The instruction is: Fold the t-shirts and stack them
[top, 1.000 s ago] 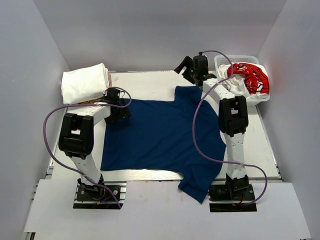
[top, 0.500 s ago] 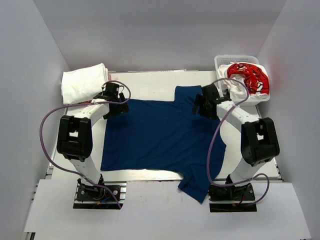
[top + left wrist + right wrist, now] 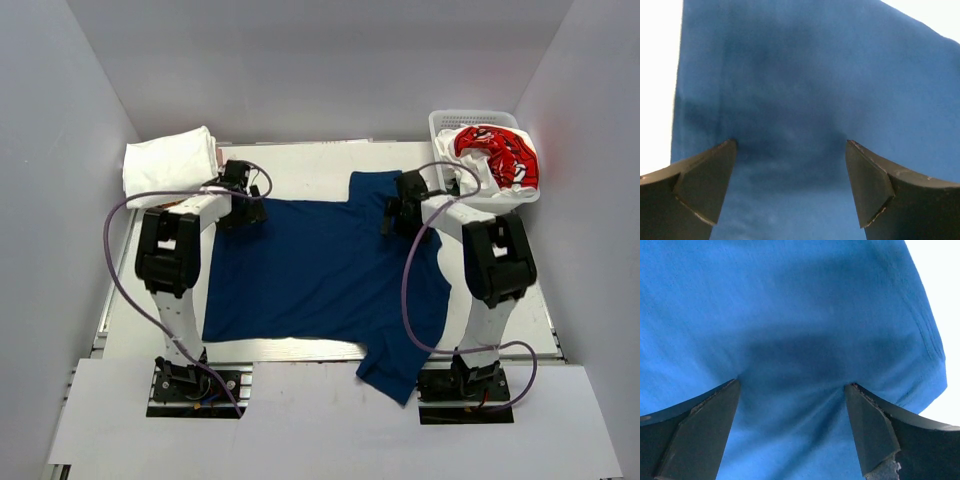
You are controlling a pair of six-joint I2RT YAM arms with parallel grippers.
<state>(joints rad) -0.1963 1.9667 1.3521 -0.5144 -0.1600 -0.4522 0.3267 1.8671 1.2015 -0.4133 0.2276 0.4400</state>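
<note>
The left claw is spread wide, pinching nothing, its tips low over the far left corner of the navy t-shirt. The shirt lies flat on the table, under both claws and reaching from them toward the bases. The right claw is spread too, empty, above the shirt's far right corner. A folded white t-shirt sits left of the left claw. A red t-shirt lies in the basket to the right of the right claw.
</note>
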